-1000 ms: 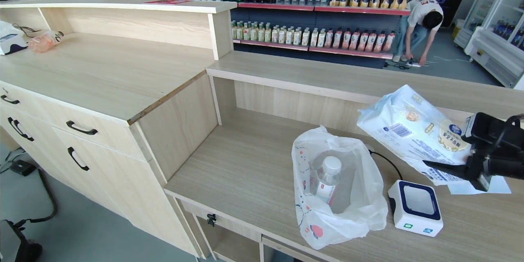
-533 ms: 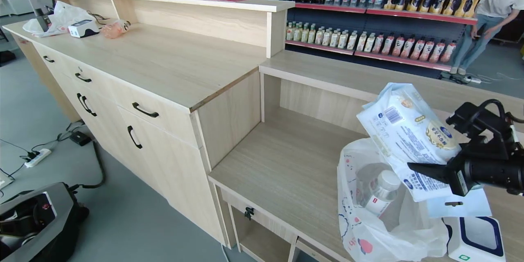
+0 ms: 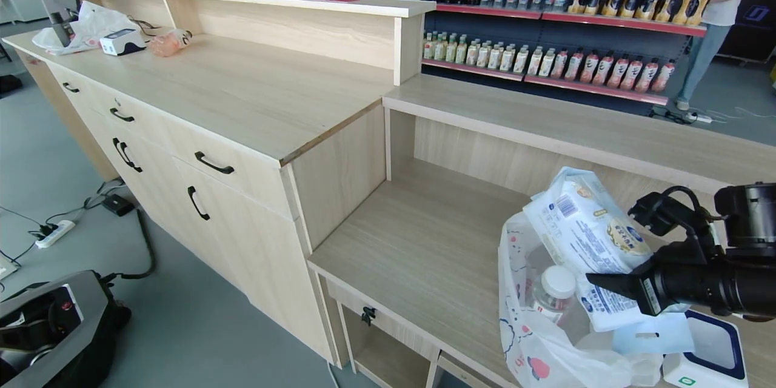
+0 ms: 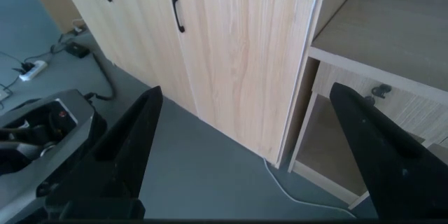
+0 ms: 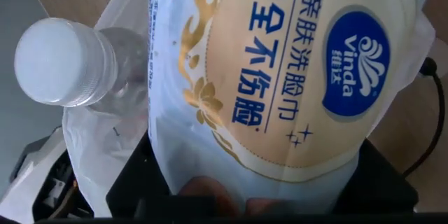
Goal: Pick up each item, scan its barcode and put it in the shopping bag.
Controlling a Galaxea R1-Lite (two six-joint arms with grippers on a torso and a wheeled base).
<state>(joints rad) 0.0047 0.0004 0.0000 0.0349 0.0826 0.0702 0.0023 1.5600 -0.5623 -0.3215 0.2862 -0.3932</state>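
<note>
My right gripper (image 3: 612,288) is shut on the lower end of a white and blue tissue pack (image 3: 585,233). The pack tilts into the mouth of the white plastic shopping bag (image 3: 527,345) on the low counter. Inside the bag stands a clear water bottle with a white cap (image 3: 555,288). The right wrist view shows the pack (image 5: 280,77) close up, with the bottle cap (image 5: 63,59) beside it and the bag (image 5: 105,140) underneath. The white barcode scanner (image 3: 706,354) sits just right of the bag. My left gripper (image 4: 245,154) hangs open over the floor beside the cabinet.
A taller counter with drawers (image 3: 200,109) runs along the left, carrying another scanner (image 3: 121,42), a bag and a bottle at its far end. A raised ledge (image 3: 576,127) backs the low counter. Bottle shelves (image 3: 545,30) stand behind. Cables (image 3: 54,230) lie on the floor.
The head view shifted after the earliest frame. Since half a second ago my right gripper has lowered the tissue pack into the bag's mouth.
</note>
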